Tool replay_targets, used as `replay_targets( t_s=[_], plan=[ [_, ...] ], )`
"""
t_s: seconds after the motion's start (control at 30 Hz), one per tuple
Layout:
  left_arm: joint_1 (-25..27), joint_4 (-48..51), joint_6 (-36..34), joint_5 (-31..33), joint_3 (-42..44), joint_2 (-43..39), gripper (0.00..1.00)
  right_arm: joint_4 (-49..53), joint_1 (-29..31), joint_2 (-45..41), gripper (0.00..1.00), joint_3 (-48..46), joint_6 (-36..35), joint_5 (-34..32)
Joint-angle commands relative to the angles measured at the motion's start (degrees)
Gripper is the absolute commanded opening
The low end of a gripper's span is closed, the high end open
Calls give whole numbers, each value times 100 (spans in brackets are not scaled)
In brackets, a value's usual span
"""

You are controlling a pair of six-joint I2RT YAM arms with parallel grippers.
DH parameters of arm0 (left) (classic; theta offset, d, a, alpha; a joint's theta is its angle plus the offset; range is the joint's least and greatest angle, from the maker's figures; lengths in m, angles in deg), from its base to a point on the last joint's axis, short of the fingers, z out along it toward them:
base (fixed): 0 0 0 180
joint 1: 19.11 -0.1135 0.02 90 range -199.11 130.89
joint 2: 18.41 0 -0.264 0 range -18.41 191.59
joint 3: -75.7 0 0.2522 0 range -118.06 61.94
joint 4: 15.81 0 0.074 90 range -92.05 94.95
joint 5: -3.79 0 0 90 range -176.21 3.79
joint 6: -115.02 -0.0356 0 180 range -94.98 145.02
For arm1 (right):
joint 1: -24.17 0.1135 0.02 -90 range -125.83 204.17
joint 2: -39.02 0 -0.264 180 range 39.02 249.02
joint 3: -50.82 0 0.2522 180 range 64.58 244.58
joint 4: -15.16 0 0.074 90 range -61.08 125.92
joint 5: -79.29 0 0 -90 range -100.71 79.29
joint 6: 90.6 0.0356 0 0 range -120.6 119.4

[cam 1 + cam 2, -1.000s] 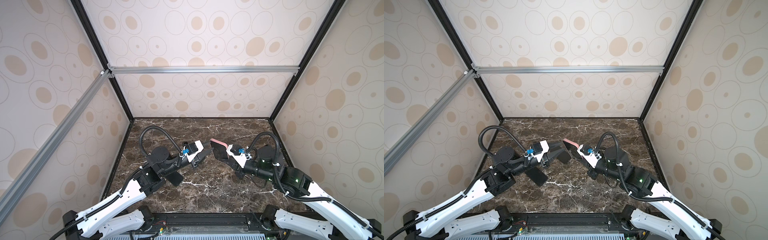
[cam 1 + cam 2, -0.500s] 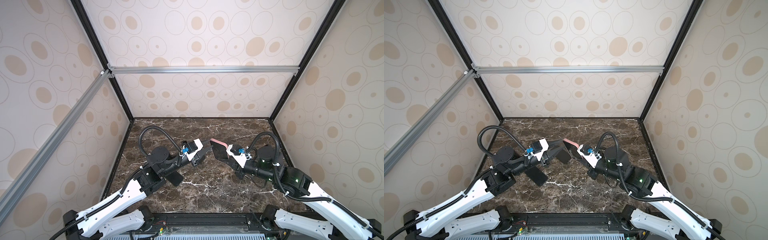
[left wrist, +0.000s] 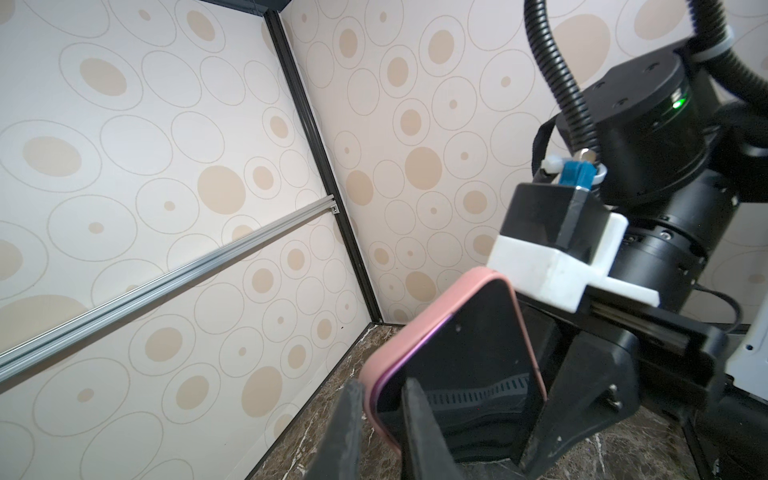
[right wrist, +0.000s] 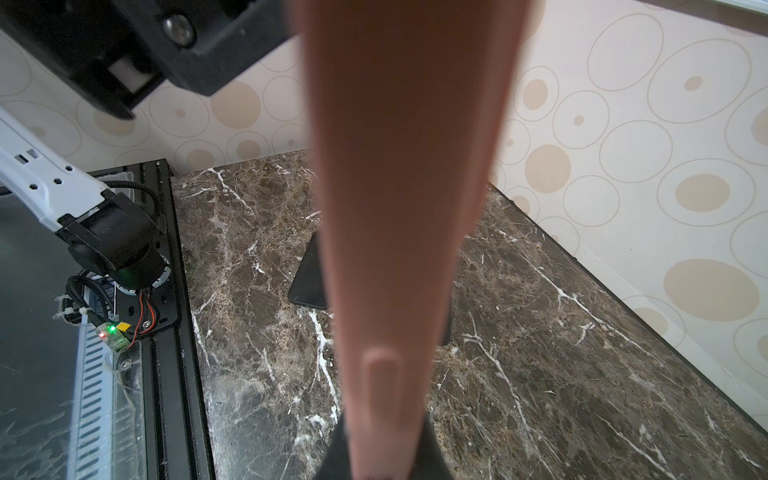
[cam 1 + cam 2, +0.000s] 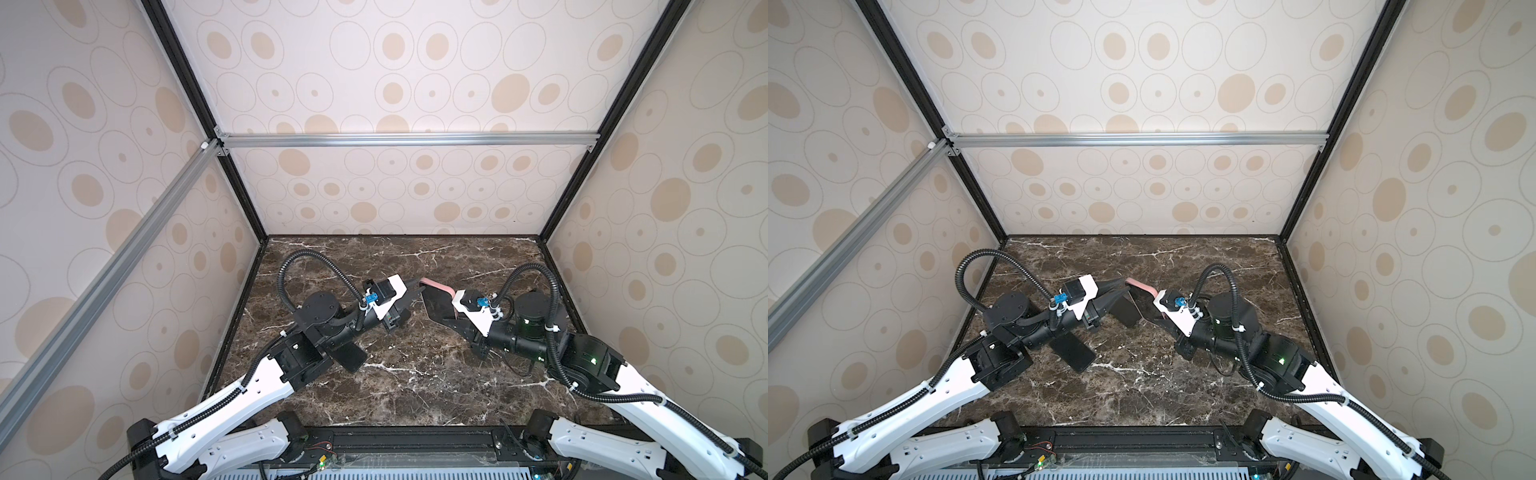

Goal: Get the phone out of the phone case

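phone case (image 3: pixel 432 307): pink, held clear of the marble between the two arms, about mid-table. It stands on edge and is tilted. In both top views its long pink rim is the uppermost part.
phone (image 3: pixel 469 357): black screen, seated in the case along every edge that shows. A thin purple line runs between the screen and the rim at the corner nearest the left wrist camera.
left gripper (image 3: pixel 382 380): narrow, clamped on one corner of the case. One finger lies against the outside of the pink rim and the other lies flat on the screen.
right gripper (image 4: pixel 386 457): narrow, gripping the cased phone at the end away from the left gripper. In the right wrist view the pink edge runs straight out from between its fingers.
black slab (image 5: pixel 1073 351): phone-like, lying flat on the marble beneath the left forearm, well apart from the held case. Whether it is a phone cannot be told.
table (image 5: pixel 415 395): dark brown marble with white veins.
walls (image 5: pixel 395 83): cream with tan ovals, framed by black posts and aluminium bars.
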Motion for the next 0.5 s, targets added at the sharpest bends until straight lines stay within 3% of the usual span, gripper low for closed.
replay_targets(
  t_s=[0.0,0.23,0.47],
  plan=[
    [29,-23,-138,-137,-244,57,18,-262,-1,4,0,150,-166,301],
    [31,445,-103,-537,-256,165,19,-306,7,-45,0,189,-257,558],
    [28,935,0,-1459,-263,337,20,-352,4,-78,0,220,-382,929]
  ],
)
